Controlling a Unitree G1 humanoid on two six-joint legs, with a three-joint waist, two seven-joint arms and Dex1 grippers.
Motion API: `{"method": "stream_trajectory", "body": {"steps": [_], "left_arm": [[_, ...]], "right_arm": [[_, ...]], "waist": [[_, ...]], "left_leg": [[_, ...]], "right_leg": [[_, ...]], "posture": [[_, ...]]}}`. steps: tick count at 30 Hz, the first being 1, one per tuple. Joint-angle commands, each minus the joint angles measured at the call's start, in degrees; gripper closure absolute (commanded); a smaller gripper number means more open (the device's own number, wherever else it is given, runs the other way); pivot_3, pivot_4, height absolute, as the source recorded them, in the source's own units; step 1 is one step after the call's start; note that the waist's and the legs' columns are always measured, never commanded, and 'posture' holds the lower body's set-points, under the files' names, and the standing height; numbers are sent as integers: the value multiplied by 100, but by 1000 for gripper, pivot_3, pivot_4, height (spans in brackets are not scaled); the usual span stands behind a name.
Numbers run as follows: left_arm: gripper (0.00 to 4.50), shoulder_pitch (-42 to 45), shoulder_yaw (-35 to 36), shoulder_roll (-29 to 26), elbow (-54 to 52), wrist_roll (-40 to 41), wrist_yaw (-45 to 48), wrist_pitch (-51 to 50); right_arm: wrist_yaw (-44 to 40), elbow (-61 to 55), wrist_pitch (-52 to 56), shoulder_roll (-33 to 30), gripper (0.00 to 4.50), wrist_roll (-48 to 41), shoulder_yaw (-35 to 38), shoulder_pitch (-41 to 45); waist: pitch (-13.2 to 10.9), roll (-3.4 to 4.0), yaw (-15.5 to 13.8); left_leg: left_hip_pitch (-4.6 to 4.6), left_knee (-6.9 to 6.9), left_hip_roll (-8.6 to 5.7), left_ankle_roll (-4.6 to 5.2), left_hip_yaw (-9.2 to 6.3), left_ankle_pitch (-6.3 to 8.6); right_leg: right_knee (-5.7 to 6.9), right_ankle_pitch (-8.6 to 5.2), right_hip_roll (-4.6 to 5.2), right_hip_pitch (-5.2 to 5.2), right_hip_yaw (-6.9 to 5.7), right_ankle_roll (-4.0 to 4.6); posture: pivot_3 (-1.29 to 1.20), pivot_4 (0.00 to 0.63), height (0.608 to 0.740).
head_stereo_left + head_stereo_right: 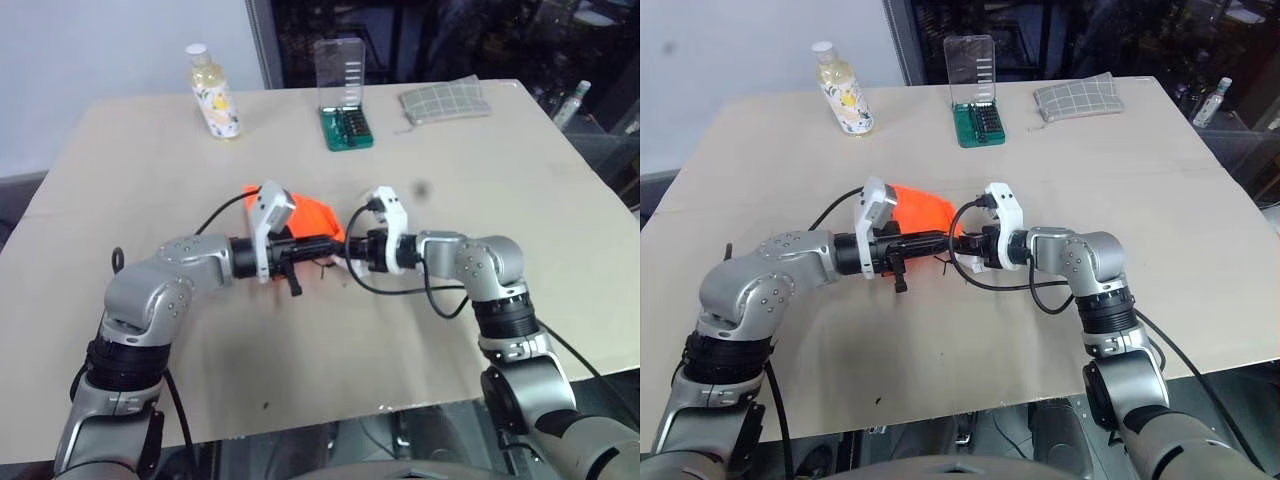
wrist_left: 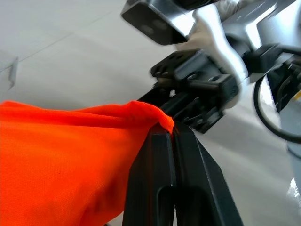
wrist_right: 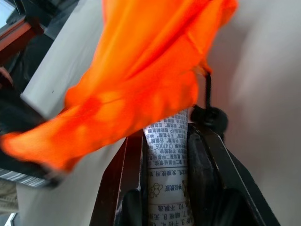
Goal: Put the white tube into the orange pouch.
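Observation:
Over the middle of the table, the orange pouch (image 1: 315, 218) hangs between my two grippers. My left gripper (image 2: 171, 129) is shut on a fold of the pouch's rim and holds it up off the table. The white tube (image 3: 167, 165), covered in grey print, sits between the fingers of my right gripper (image 3: 164, 127), which is shut on it. The tube's far end disappears under the pouch's orange fabric (image 3: 141, 70). A black cord with a round stopper (image 3: 209, 117) dangles beside the right finger. From the head, the two grippers meet tip to tip (image 1: 340, 248).
A yellowish bottle (image 1: 215, 95) stands at the table's far left. A green bit case with a clear lid (image 1: 345, 95) stands at the far middle, and a grey checked cloth (image 1: 445, 102) lies at the far right. Bare tabletop (image 1: 300, 350) lies in front of the arms.

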State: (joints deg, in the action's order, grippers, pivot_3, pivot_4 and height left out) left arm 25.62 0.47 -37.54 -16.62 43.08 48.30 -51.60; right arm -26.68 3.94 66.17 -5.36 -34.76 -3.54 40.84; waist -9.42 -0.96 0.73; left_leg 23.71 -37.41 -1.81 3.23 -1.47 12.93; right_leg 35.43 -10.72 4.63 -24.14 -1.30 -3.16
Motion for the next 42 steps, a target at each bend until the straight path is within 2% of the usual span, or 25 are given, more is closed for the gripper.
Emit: {"method": "stream_trajectory", "body": {"steps": [1,5,6,10,13,17,20,26,33,35,37,38,39,40,42], "left_arm": [[4500,209,373,169,130,805,130,-544],[4500,399,683,201,518,1252,64,-978],[4500,460,751,216,639,1331,10,-1066],[4500,933,1111,501,1370,1633,-395,-1421],[4500,1156,1225,724,1620,1635,-630,-1456],[4500,1266,1221,840,1729,1605,-668,-1494],[4500,1283,1191,827,1766,1559,-654,-1509],[4500,1236,915,448,1827,1105,-291,-1272],[4500,949,292,-157,1556,342,648,-484],[4500,728,204,-260,1358,-71,944,293],[4500,581,47,-541,1292,-353,1318,625],[4500,616,2,-639,1393,-440,1455,698],[4500,703,-6,-670,1537,-500,1549,773],[4500,813,-4,-663,1686,-531,1601,807],[4500,1046,16,-593,1952,-522,1644,750]], "right_arm": [[-354,-182,-352,10,2127,-121,36,175],[-532,-747,-592,-379,277,98,-211,36],[-518,-877,-492,-425,87,-9,-106,19],[-668,-2289,-147,-1397,87,-313,255,-84],[-666,-2959,61,-1833,87,-594,468,-221],[-661,-3666,-44,-2637,87,-304,188,-900],[-610,-3757,-534,-2981,87,227,-370,-1406],[-639,-2932,-1888,-2936,87,1398,-1522,-1884],[-1147,-2199,-2596,-2685,87,1789,-2049,-2009],[-1114,-1955,-2765,-2657,603,2073,-2170,-1995],[-1191,-1952,-2852,-2701,1413,2168,-2166,-2043],[-1228,-2107,-2836,-2766,1629,2124,-2051,-2113],[-1256,-2305,-2835,-2826,2105,2050,-1890,-2207],[-1285,-2512,-2849,-2874,2358,1953,-1715,-2311],[-1364,-2927,-2784,-2948,3136,1696,-1390,-2514]], "waist": [[0,0,4],[-2,2,4],[-1,2,13],[-12,6,-35],[-11,1,-10],[-11,-1,-9],[-11,-1,7],[-13,-4,6],[-13,-7,-9],[-12,-11,-9],[-12,-11,3],[-12,-11,0],[-12,-11,-8],[-13,-10,-25],[-15,-13,-130]], "left_leg": [[0,0,0,0,0,0],[1,-2,1,0,-1,-1],[0,-3,0,0,-1,-1],[2,-7,-1,-1,-5,-2],[1,-9,-3,-1,-2,-2],[2,-4,-1,-1,-4,-1],[0,-4,0,-1,3,-1],[-6,-7,4,-1,16,-2],[-2,-8,3,-1,19,-2],[-2,-7,4,-2,18,-2],[-5,-7,7,-2,20,-2],[-5,-7,8,-3,20,-2],[-6,-6,9,-2,18,-2],[-4,-6,9,-2,15,-2],[1,-6,8,-2,9,-2]], "right_leg": [[3,0,0,-1,0,0],[15,0,-1,-6,0,-1],[18,-1,0,-6,0,-1],[20,-1,1,-6,-5,-2],[15,-2,5,-2,-2,-3],[13,-2,4,-2,-4,-2],[14,-2,6,-3,4,-2],[18,-3,0,-5,18,-4],[9,-3,2,-7,23,-2],[6,-2,3,-7,22,-2],[7,-3,3,-7,24,0],[7,-3,2,-6,25,0],[9,-8,2,-7,23,8],[9,-15,1,-7,19,20],[9,-16,3,-8,12,21]], "posture": [[0,150,740],[0,150,740],[0,150,740],[0,150,740],[0,150,740],[0,150,740],[0,150,740],[0,150,740],[0,150,740],[0,150,740],[0,150,740],[0,150,740],[0,150,740],[0,150,740],[0,150,740]]}}
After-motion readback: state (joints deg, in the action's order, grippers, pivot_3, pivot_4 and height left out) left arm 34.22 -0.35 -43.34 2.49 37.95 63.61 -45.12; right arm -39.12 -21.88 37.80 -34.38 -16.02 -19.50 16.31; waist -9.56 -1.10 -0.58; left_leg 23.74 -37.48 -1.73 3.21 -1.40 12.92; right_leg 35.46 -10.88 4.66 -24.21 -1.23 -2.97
